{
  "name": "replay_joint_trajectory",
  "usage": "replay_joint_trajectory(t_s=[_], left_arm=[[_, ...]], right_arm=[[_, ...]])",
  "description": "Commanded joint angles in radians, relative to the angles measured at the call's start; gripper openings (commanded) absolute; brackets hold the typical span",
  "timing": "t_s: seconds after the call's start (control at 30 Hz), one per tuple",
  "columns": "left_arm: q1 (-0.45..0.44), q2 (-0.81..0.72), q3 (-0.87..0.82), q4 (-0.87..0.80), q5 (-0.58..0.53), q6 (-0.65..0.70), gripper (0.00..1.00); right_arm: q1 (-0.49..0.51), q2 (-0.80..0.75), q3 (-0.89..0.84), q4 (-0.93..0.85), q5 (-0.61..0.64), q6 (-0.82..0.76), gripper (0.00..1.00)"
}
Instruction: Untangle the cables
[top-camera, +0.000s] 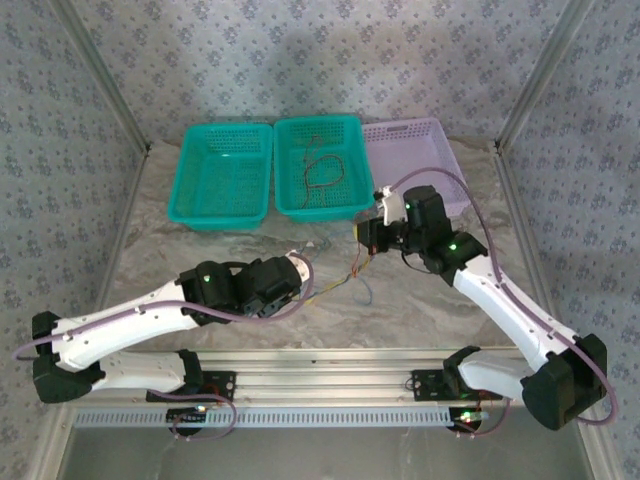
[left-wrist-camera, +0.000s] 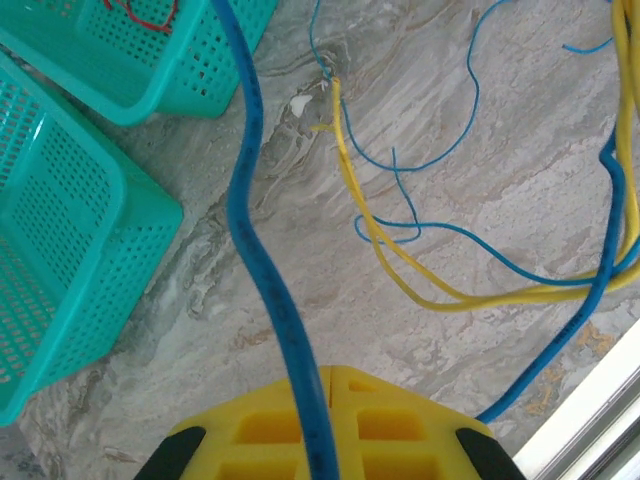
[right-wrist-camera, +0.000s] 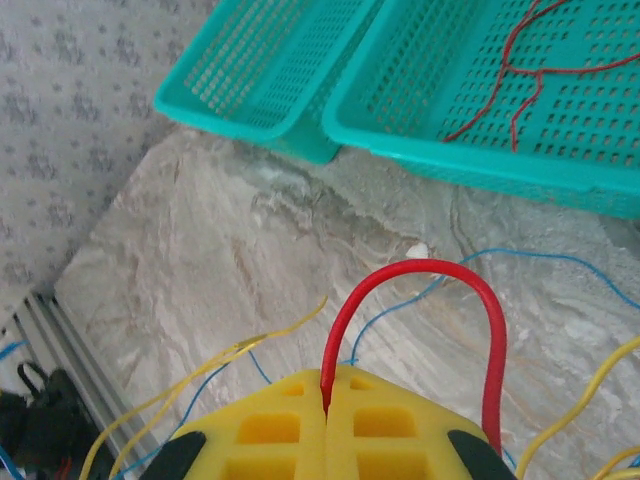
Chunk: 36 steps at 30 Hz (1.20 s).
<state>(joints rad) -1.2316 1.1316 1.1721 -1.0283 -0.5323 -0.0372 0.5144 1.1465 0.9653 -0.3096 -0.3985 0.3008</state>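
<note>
In the top view the cables (top-camera: 345, 280) were too thin to separate strand by strand. At the left wrist the blue cable (left-wrist-camera: 237, 185) ran off the top edge, the yellow cable (left-wrist-camera: 500, 298) off the right, and the teal basket (left-wrist-camera: 60, 250) was cropped at left. At the right wrist one leg of the red cable (right-wrist-camera: 420, 268) passed behind a pad of the right end effector (right-wrist-camera: 327, 395).

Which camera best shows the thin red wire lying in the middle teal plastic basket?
The top external view: the thin red wire shows whole, though small and dark. The right wrist view shows part, close and bright; left wrist, a scrap.
</note>
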Motion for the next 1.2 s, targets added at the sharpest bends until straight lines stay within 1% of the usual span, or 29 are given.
replay_joint_trajectory(t_s=[0.0,0.1,0.17,0.2,0.23,0.33,0.37,0.47,0.5,0.57,0.63,0.7,0.73,0.83,0.87,0.93,1.03,1.17], left_arm=[[-0.016,0.008,0.034,0.023,-0.089,0.029,0.00],[-0.029,0.006,0.036,0.059,-0.138,0.053,0.00],[-0.034,-0.002,0.037,0.100,-0.155,0.073,0.00],[-0.035,-0.006,0.039,0.116,-0.162,0.079,0.00],[-0.035,-0.012,0.040,0.138,-0.165,0.091,0.00],[-0.035,-0.028,0.034,0.183,-0.155,0.103,0.00],[-0.035,-0.030,0.028,0.191,-0.152,0.102,0.00],[-0.035,-0.025,0.007,0.200,-0.129,0.081,0.00],[-0.035,-0.023,-0.007,0.208,-0.119,0.071,0.00],[-0.035,-0.023,-0.037,0.228,-0.107,0.049,0.00],[-0.035,-0.021,-0.061,0.245,-0.098,0.027,0.00],[-0.035,-0.022,-0.080,0.259,-0.093,0.002,0.00],[-0.035,-0.023,-0.085,0.266,-0.092,-0.008,0.00],[-0.035,-0.018,-0.101,0.279,-0.084,-0.035,0.00],[-0.036,-0.013,-0.104,0.279,-0.077,-0.044,0.00],[-0.035,-0.003,-0.107,0.279,-0.062,-0.066,0.00],[-0.035,0.006,-0.129,0.300,-0.044,-0.083,0.00],[-0.035,0.012,-0.150,0.323,0.007,-0.105,0.00]], right_arm=[[0.043,0.056,0.044,-0.060,-0.082,-0.077,0.00],[0.052,0.160,0.105,-0.127,-0.161,-0.086,0.00],[0.052,0.228,0.137,-0.157,-0.168,-0.093,0.00],[0.052,0.250,0.139,-0.147,-0.169,-0.087,0.00],[0.052,0.272,0.141,-0.133,-0.164,-0.077,0.02],[0.050,0.323,0.160,-0.125,-0.139,-0.058,0.17],[0.050,0.328,0.164,-0.128,-0.118,-0.050,0.26],[0.049,0.311,0.160,-0.123,-0.080,-0.048,0.46],[0.049,0.294,0.152,-0.125,-0.059,-0.048,0.52],[0.046,0.255,0.130,-0.134,-0.020,-0.049,0.60],[0.029,0.196,0.103,-0.137,0.030,-0.033,0.66],[0.001,0.114,0.053,-0.127,0.089,-0.001,0.77],[-0.012,0.076,0.030,-0.120,0.111,0.006,0.80],[-0.052,-0.035,-0.029,-0.128,0.176,0.025,0.86],[-0.063,-0.070,-0.047,-0.136,0.190,0.035,0.91],[-0.099,-0.119,-0.072,-0.158,0.203,0.045,0.91],[-0.146,-0.165,-0.118,-0.168,0.191,0.060,0.92],[-0.191,-0.195,-0.192,-0.126,0.155,0.121,0.90]])
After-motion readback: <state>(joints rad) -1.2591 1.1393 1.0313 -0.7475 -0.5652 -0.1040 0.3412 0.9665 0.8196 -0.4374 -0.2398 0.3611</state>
